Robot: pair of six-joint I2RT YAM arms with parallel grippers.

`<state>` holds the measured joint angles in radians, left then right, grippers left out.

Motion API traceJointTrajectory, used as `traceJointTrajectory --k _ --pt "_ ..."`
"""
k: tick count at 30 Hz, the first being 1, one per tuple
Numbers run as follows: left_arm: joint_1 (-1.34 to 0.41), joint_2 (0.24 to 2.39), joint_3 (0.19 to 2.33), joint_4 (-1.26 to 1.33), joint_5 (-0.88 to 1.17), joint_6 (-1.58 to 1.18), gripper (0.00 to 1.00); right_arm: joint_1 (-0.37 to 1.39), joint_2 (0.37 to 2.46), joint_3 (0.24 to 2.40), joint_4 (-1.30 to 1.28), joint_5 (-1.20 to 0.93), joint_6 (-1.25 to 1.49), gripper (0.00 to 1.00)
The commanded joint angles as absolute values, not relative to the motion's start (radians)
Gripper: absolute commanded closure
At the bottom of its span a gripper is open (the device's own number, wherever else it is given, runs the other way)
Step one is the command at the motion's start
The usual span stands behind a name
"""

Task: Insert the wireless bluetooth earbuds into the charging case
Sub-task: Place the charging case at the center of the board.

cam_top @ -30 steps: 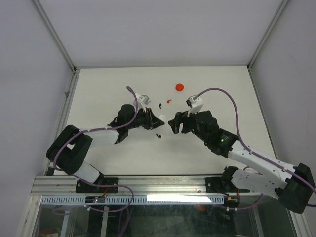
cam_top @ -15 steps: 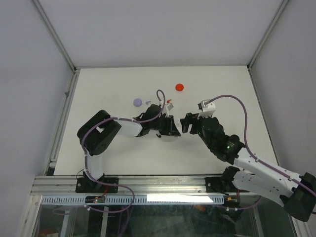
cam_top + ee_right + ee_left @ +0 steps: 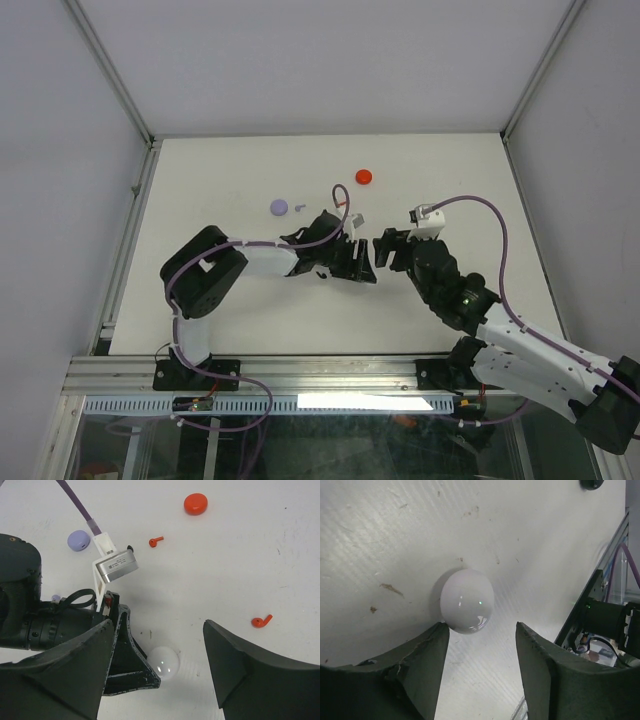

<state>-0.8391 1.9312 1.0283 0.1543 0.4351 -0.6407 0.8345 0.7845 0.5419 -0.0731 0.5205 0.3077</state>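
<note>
A white round charging case lies shut on the table; it also shows in the left wrist view. My left gripper is open, and one finger touches the case's side. My right gripper is open and empty, facing the left one, with the case in front of its jaws. Two red earbuds lie loose on the table. A lilac earbud lies by the lilac case. The white case is hidden under the grippers in the top view.
A red round case sits at the back of the table. A small black item lies at the top edge of the left wrist view. The left wrist camera block stands just beyond the white case.
My left arm has swung to the right across the table, uncovering the lilac case. My right gripper has drawn back to the right. Both now meet near the white case.
</note>
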Motion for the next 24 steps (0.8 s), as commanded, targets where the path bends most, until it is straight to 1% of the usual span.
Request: traceJointTrajectory --k 1,5,8,12,16,19,24 --pt "-0.844 1.844 1.050 -0.019 0.254 -0.566 0.39 0.829 0.781 0.542 -0.027 0.554 0.305 0.25" --pt "-0.830 1.771 1.054 -0.104 0.119 -0.527 0.23 0.826 0.785 0.540 -0.027 0.557 0.304 0.25" --pt "-0.790 1.717 1.043 -0.137 0.064 -0.509 0.18 0.824 0.788 0.539 -0.022 0.550 0.304 0.25" --pt "-0.703 1.666 1.039 -0.181 -0.002 -0.493 0.16 0.820 0.787 0.531 -0.014 0.549 0.304 0.25" --pt "-0.636 1.635 1.058 -0.219 -0.137 -0.469 0.09 0.818 0.781 0.517 0.001 0.551 0.304 0.25" --pt "-0.582 1.649 1.091 -0.239 -0.237 -0.465 0.03 0.815 0.780 0.502 0.020 0.548 0.305 0.25" --pt "-0.534 1.727 1.170 -0.262 -0.370 -0.466 0.01 0.807 0.802 0.479 0.059 0.546 0.294 0.25"
